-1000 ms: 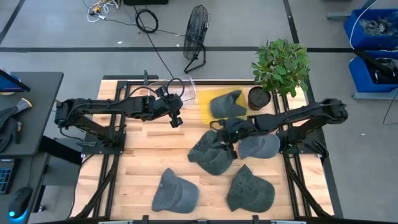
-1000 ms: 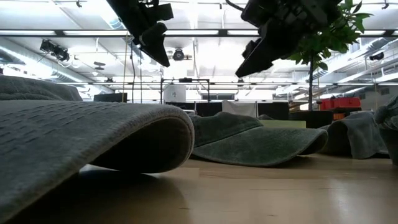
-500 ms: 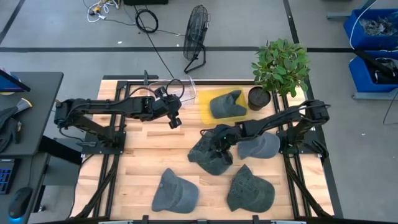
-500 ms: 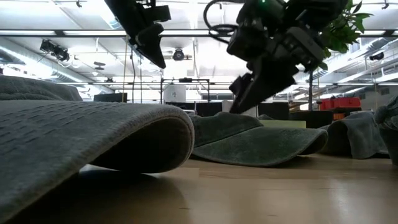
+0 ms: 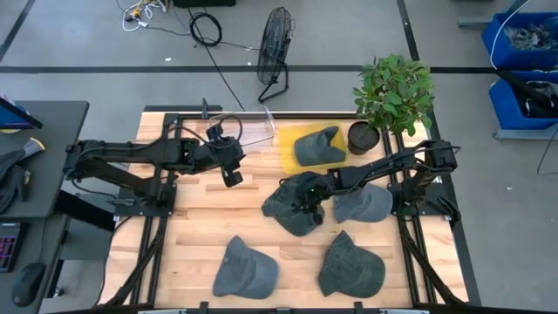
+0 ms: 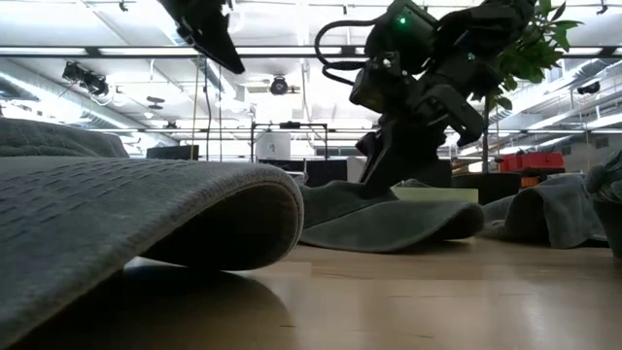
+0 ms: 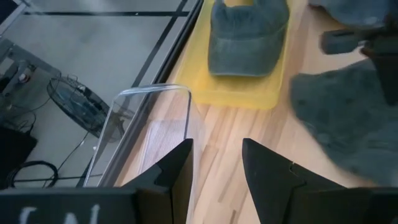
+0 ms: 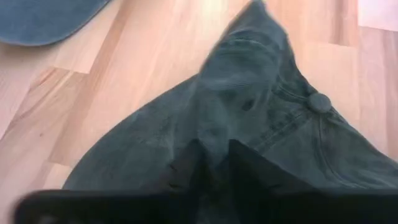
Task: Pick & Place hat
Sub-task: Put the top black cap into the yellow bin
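Note:
Several grey-green denim hats lie on the wooden table. The middle hat [image 5: 286,211] [image 6: 389,224] is under my right gripper [image 5: 304,198] [image 6: 384,167] [image 8: 214,168], which comes down on its crown and is shut on it. Another hat [image 5: 318,145] [image 7: 249,37] rests crown up in the yellow tray [image 5: 284,146] [image 7: 194,65] at the far edge. My left gripper [image 5: 232,177] [image 7: 217,168] hangs open above the table, to the left of the middle hat and nearer than the tray, touching nothing. My right gripper pinches a raised fold of the crown cloth [image 8: 214,134] between its two fingers, a little way from the top button [image 8: 319,102]. It comes at the hat from above, slanting in from the table's right. The hat's brim [image 6: 408,233] still lies on the table.
A further hat [image 5: 364,206] lies right beside the held one, and two more [image 5: 244,267] [image 5: 350,267] near the front edge; one brim [image 6: 146,224] fills the low view's foreground. A clear container [image 5: 253,131] [image 7: 155,124] and a potted plant [image 5: 392,92] stand at the far edge.
My right gripper has come down and toward the table's left onto the middle hat's crown, and the hat has bunched up and shifted a little toward the far edge. My left gripper has drawn back toward the table's left and risen.

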Available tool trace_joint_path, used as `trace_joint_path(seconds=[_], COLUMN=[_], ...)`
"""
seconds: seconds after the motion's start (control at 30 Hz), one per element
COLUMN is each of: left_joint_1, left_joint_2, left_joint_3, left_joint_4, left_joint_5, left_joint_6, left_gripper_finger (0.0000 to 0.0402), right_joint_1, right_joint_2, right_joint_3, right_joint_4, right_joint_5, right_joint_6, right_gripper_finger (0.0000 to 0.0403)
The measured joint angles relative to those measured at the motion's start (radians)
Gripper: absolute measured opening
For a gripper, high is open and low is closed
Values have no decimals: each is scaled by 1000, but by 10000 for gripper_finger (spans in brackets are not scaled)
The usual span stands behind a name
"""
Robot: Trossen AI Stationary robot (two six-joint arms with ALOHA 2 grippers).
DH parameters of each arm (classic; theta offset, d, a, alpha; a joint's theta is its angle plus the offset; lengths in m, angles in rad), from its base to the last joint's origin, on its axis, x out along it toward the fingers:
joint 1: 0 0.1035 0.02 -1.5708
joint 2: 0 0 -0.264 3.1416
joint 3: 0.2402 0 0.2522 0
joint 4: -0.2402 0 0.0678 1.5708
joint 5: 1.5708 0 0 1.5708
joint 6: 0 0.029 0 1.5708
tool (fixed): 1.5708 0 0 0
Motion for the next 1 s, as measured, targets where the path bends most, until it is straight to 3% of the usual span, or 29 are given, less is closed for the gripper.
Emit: trace_joint_path(seconds=[0.1,0.27,0.4,0.57,0.73,0.9,1.0], left_joint_1=[-8,-8,-8,-8,-8,-8,-8], left_joint_2=[-21,-40,-36,-38,-38,-38,-38], left_joint_3=[0,0,0,0,0,0,0], left_joint_4=[-27,-30,-34,-38,-49,-67,-66], left_joint_5=[0,-1,0,0,3,3,3], left_joint_6=[-8,-48,-53,-61,-124,-132,-132], left_gripper_finger=[142,142,142,142,142,142,142], right_joint_1=[1,1,1,-2,-9,-48,-75], right_joint_2=[0,-13,-35,-74,-130,-192,-195], right_joint_3=[8,126,285,539,706,695,602], right_joint_4=[13,-68,-192,-554,-847,-1121,-1132], right_joint_5=[-2,13,107,352,770,989,1080], right_joint_6=[42,231,281,323,438,770,996], right_gripper_finger=[19,21,9,9,9,9,9])
